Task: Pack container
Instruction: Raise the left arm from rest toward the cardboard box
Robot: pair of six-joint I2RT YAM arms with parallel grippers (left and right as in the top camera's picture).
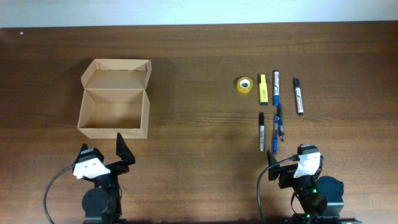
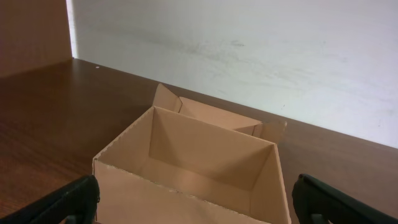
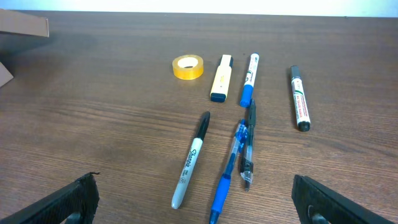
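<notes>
Beyond the left gripper (image 1: 104,154), jaws parted, sits the container (image 1: 115,112).

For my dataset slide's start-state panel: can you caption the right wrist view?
Open right pincer facing tape, a highlighter, three markers and two pens on the table.

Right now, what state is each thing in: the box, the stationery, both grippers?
container: open, empty, lid flap folded back.
tape roll: lying flat.
yellow highlighter: capped.
blue marker: capped.
black marker: capped.
Sharpie: capped.
blue pen: lying against black pen.
left gripper: open, empty.
right gripper: open, empty.
</notes>
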